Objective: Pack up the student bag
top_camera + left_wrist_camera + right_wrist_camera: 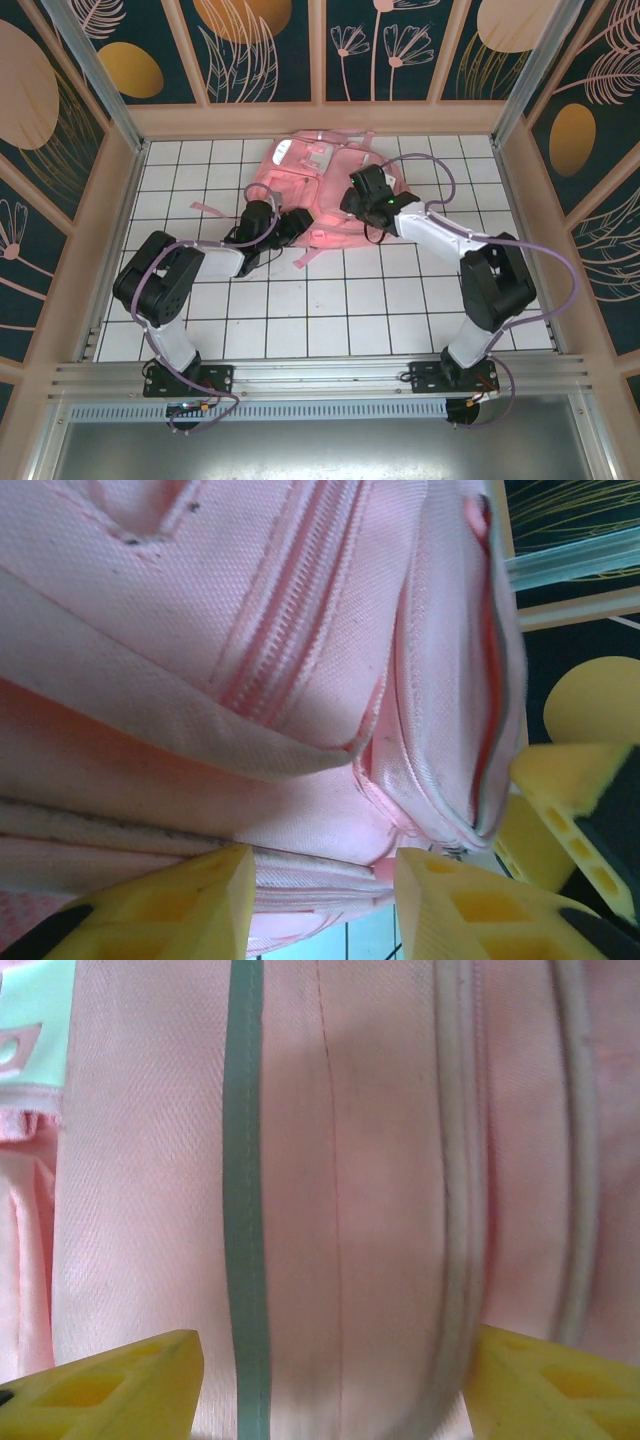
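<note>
At the far middle of the white gridded tabletop (330, 310) lies the student bag (318, 185), the one container before us. Its compartments hide their contents: the left wrist camera shows a long zipper (285, 610) running shut across the pink cloth and a pocket (450, 680) whose mouth gapes a slit, but we cannot see inside either.

From above we see both arms bent over the bag, the left hand (292, 226) at its near left edge, the right hand (358, 198) on its right side, and loose pink straps (212, 208) lying out on the tiles. Up close, the left wrist camera adds what the overhead cannot: the left hand's yellow fingers (200, 905) stand apart with the bag's piped edge across the gap at their tips; whether they pinch it we cannot tell. That view also catches what looks like a yellow finger (565, 780) of the other hand just beside the pocket. The right wrist camera shows the right hand released, its fingers (120, 1385) spread wide before a flat panel of the bag; touching it or not, we cannot tell.

The bag is soft pink woven fabric, with a green stripe (245, 1190) and pale piping (460, 1210) running down that panel and whitish patches (285, 152) at its far end.
</note>
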Controlling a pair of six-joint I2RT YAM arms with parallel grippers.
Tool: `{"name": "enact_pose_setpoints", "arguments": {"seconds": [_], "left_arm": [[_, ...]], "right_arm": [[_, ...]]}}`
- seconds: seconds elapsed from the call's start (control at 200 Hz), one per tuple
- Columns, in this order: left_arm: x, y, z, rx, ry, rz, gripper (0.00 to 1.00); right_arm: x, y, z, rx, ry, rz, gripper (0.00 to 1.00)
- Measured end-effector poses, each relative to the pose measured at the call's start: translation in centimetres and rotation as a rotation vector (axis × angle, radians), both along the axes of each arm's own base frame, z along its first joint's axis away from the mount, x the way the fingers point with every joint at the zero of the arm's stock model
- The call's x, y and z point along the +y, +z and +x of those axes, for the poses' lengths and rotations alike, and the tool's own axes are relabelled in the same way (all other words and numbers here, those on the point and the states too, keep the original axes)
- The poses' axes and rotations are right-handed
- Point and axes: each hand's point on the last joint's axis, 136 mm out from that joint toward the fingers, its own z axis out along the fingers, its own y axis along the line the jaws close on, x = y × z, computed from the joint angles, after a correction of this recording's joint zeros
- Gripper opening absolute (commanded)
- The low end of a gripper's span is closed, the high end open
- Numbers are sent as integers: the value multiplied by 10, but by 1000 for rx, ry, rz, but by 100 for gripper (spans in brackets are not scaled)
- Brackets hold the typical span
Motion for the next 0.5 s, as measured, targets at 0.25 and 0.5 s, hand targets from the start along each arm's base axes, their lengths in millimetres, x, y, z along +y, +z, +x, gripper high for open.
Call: {"name": "enact_pose_setpoints", "arguments": {"seconds": [0.25,0.5], "left_arm": [[-3,4,3,7,-3,-11,43],[-3,4,3,15,2,-18,44]], "right_arm": [[30,8,-44,28,88,28,64],[48,-27,-51,103,112,11,51]]}}
